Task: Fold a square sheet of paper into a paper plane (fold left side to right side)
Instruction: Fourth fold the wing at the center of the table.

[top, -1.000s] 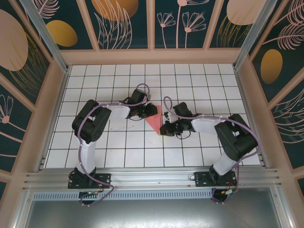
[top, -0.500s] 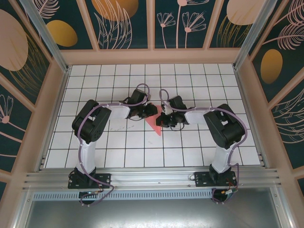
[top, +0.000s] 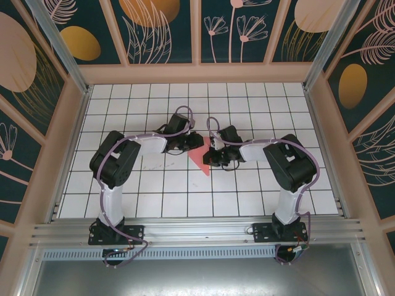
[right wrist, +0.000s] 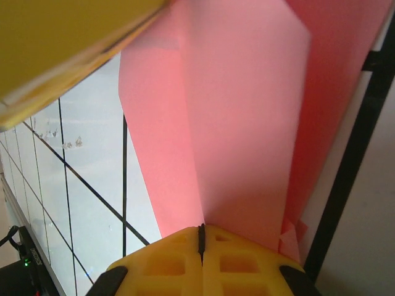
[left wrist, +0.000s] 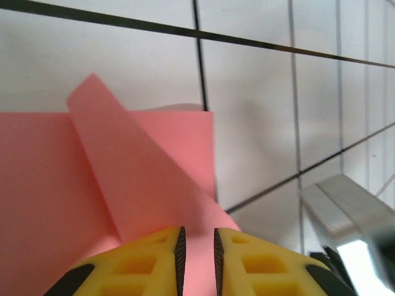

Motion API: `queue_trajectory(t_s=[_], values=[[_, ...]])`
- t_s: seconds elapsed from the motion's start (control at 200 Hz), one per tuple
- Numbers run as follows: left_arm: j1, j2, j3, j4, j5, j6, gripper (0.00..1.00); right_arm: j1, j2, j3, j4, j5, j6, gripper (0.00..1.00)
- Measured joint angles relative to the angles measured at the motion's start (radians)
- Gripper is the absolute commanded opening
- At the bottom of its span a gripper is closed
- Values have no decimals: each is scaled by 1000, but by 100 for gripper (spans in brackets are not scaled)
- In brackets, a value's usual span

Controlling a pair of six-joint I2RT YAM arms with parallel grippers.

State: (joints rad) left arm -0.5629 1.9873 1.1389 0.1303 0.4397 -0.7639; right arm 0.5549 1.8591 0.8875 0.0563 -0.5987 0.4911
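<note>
Nearest you in the top view, both arm bases sit bolted on the metal rail [top: 197, 229] at the table's near edge, left arm [top: 114, 163] and right arm [top: 289, 165] each bent inward toward the middle of the white grid table [top: 154, 185]

Btwn the two wrists lies the pink paper [top: 201, 161], partly folded, a wedge w/ its point toward you, flat on the tiles near the table's centre

Your right gripper [top: 212, 156] is at the paper's right edge. In the right wrist view the right gripper [right wrist: 200, 243] is fully closed, yellow fingers [right wrist: 154, 265] pressed together w/ only a thin seam showing. The tips rest against the paper [right wrist: 247, 123] & a crease runs straight up from that seam. You can't tell if a layer is pinched or the tips just press on it. A blurred yellow shape [right wrist: 62, 43] crosses the top-left corner there

Your left gripper [top: 197, 143] is at the paper's far-left corner, slightly farther from you than the right one. In the left wrist view the left gripper [left wrist: 197, 246] has its jaws a narrow slit apart, pink showing thru the gap. A folded flap [left wrist: 123, 166] slants up-left from the fingertips [left wrist: 157, 259] over the flat layer [left wrist: 43, 197]. No clear grip on it

Beyond the grippers are bare tiles, then the back wall [top: 197, 31] w/ leaf & flower panels
</note>
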Motion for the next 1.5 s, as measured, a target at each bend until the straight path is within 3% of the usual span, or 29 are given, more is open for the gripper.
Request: queue_trajectory(t_s=[0.465,0.846,1.496], values=[[-2,-8,-114,106,137,-26,13,0,1,4,-8,0,-19,0],[-2,42,-83,92,132,-26,13,0,5,19,-38,4,-45,0],[26,132,111,-34,51,-8,14,1,10,35,-65,11,-88,0]])
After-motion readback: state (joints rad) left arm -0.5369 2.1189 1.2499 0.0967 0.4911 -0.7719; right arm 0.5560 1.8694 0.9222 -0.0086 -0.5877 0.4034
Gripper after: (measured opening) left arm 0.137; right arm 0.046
